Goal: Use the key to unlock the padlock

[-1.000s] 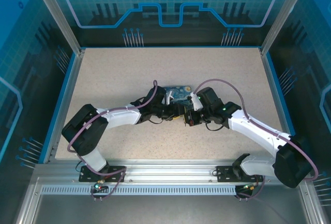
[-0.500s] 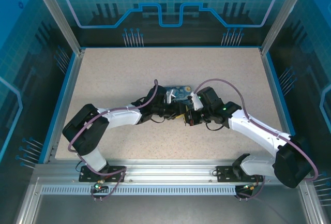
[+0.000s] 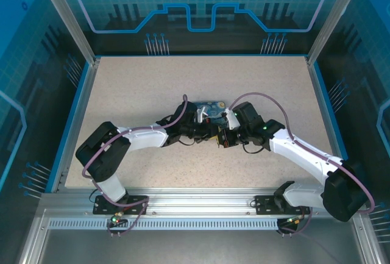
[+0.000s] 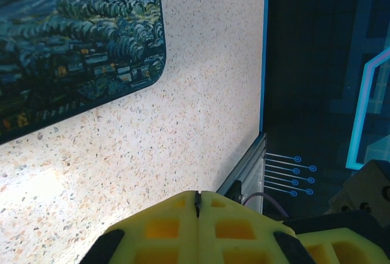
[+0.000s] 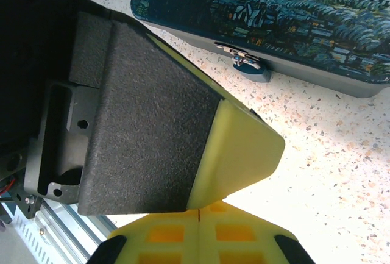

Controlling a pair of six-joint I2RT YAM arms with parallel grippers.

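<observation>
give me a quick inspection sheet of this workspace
surface: speckled beige table
job's things: padlock on the side wall of the printed box; key too small to tell
clutter: nothing seen
grippers: left gripper shut, beside the box; right gripper shut, short of the padlock
cables: purple cables looped along both arms
surroundings: blue panel walls, aluminium frame

Shows 2 arms reaching in low from bases at the tabletop's near edge, elbows bowed outward, white forearms angled inward, wrists converging near its middle. Catches the left gripper and the right gripper almost tip to tip, each with its yellow pads pressed flush together.
</observation>
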